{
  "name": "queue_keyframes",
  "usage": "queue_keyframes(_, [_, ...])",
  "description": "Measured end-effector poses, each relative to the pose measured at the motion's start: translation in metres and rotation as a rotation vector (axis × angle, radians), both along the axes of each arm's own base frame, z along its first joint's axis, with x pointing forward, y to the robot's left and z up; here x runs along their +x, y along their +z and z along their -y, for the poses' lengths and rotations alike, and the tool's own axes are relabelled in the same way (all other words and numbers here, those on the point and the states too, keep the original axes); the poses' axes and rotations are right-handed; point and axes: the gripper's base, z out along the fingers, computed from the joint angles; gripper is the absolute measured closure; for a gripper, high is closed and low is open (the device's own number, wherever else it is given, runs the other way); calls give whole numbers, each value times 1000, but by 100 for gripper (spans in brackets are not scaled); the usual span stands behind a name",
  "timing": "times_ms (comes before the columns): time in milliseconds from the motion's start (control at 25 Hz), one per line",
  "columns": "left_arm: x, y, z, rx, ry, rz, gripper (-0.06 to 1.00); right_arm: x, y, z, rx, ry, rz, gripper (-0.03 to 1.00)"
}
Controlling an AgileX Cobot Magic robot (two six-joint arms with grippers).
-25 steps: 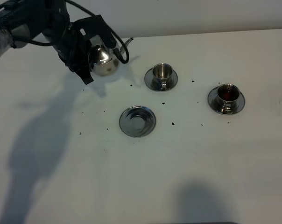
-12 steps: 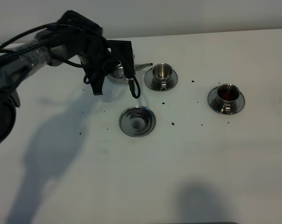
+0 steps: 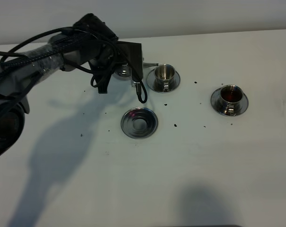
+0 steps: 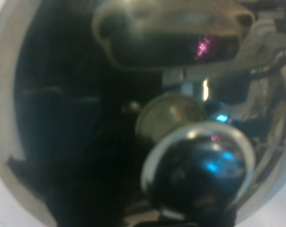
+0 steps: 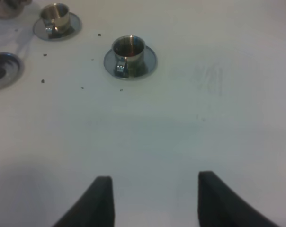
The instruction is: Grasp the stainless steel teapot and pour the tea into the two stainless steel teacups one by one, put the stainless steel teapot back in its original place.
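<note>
Left gripper [image 3: 129, 64], clamped on the stainless steel teapot [image 3: 121, 72], tips its spout [image 3: 151, 64] toward the seemingly empty nearer teacup [image 3: 164, 74] to pour, while the other teacup [image 3: 229, 95] shows red tea, the pot's saucer [image 3: 139, 123] waits bare and the right gripper [image 5: 152, 198] idles, jaws spread.

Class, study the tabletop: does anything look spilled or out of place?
Yes: small dark specks lie scattered over the white table around the wide saucer and both teacups, like spilled drops or crumbs.

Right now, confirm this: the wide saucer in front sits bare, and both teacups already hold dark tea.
Not both. Only the right-hand teacup holds dark tea; the middle teacup shows bare steel inside, per the exterior high view. The wide saucer does sit bare.
</note>
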Motion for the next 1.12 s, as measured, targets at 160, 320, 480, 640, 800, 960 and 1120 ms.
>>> queue_keyframes(160, [-1, 2, 5, 46, -22, 34, 73, 0, 0, 0, -1, 0, 0, 57])
queue_keyframes(320, [0, 4, 4, 89, -36, 53, 73, 0, 0, 0, -1, 0, 0, 57])
queue_keyframes(480, [-1, 5, 7, 133, -64, 75, 73, 0, 0, 0, -1, 0, 0, 57])
queue_keyframes(640, [-3, 5, 16, 165, -113, 103, 73, 0, 0, 0, -1, 0, 0, 57])
queue_keyframes(800, [-4, 0, 25, 206, -160, 118, 73, 0, 0, 0, -1, 0, 0, 57])
queue_keyframes(960, [-3, -7, 26, 255, -186, 125, 73, 0, 0, 0, -1, 0, 0, 57])
queue_keyframes(1120, [-2, -8, 26, 278, -194, 133, 73, 0, 0, 0, -1, 0, 0, 57])
